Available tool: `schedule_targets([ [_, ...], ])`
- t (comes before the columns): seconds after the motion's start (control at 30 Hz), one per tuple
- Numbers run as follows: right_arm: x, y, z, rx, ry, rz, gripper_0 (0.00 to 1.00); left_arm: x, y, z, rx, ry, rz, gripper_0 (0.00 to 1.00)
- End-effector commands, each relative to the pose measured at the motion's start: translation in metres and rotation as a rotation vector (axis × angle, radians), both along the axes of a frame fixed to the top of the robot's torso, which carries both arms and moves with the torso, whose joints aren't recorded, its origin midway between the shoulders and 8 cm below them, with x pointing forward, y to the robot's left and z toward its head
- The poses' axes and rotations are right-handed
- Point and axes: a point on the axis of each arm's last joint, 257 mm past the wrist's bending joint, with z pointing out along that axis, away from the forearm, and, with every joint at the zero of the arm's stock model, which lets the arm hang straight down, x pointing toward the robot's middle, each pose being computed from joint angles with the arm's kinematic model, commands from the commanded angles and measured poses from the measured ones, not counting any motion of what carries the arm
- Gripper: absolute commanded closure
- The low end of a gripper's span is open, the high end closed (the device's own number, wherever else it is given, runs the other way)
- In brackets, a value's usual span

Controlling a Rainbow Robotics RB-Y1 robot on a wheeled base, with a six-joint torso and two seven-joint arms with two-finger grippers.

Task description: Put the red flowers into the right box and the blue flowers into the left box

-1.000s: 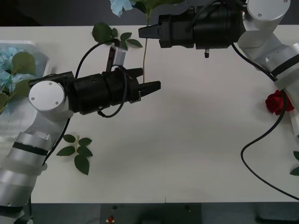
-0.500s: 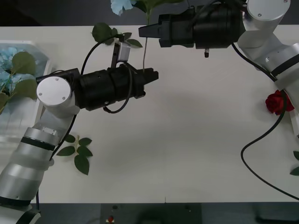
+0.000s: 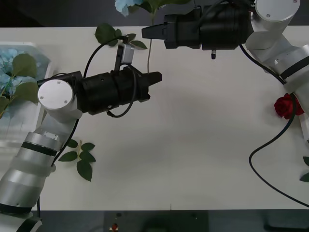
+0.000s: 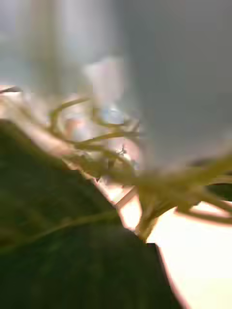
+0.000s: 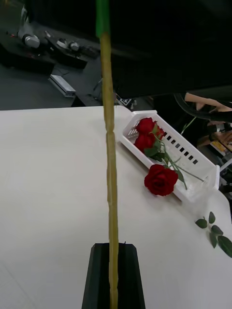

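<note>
red flowers (image 5: 160,179): 3 | left claw (image 3: 155,79) clamps stem (image 5: 111,193)

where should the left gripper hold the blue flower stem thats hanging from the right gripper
Grip the bare lower stem, well below the right gripper and the blue head, coming from the robot's left side. The stem hangs straight and thin, so jaws closing across it grip cleanly. The left gripper already looks shut on it there; the left wrist view shows the stem running between its fingers.
</note>
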Motion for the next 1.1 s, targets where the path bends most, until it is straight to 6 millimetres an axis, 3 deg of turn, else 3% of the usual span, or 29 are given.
schedule_targets([
  [0.03, 0.002, -0.010, 0.011, -0.027, -0.065, -0.007, 0.34, 0.010, 0.013, 0.023, -0.009, -0.053, 0.023, 1.00],
  [0.07, 0.003, -0.014, 0.012, -0.030, -0.071, -0.012, 0.34, 0.010, 0.016, 0.024, -0.012, -0.050, 0.025, 1.00],
  [0.13, 0.005, -0.019, 0.012, -0.039, -0.081, -0.017, 0.23, 0.012, 0.025, 0.026, -0.015, -0.042, 0.031, 1.00],
  [0.37, 0.008, -0.030, 0.014, -0.051, -0.106, -0.024, 0.16, 0.015, 0.066, 0.029, -0.017, 0.043, 0.041, 1.00],
  [0.63, -0.005, -0.063, -0.005, -0.142, -0.193, 0.028, 0.14, 0.008, 0.157, 0.041, 0.037, 0.215, 0.068, 1.00],
  [0.67, -0.005, -0.063, -0.005, -0.142, -0.193, 0.028, 0.14, 0.008, 0.157, 0.041, 0.037, 0.215, 0.068, 1.00],
  [0.7, -0.012, -0.073, -0.015, -0.189, -0.235, 0.053, 0.14, 0.006, 0.181, 0.048, 0.042, 0.252, 0.092, 1.00],
  [0.87, -0.024, -0.097, -0.034, -0.318, -0.352, 0.105, 0.14, 0.002, 0.251, 0.064, 0.047, 0.319, 0.197, 1.00],
  [1.1, -0.042, -0.131, -0.058, -0.442, -0.366, 0.166, 0.14, 0.002, 0.352, 0.056, 0.201, 0.336, 0.425, 1.00],
])
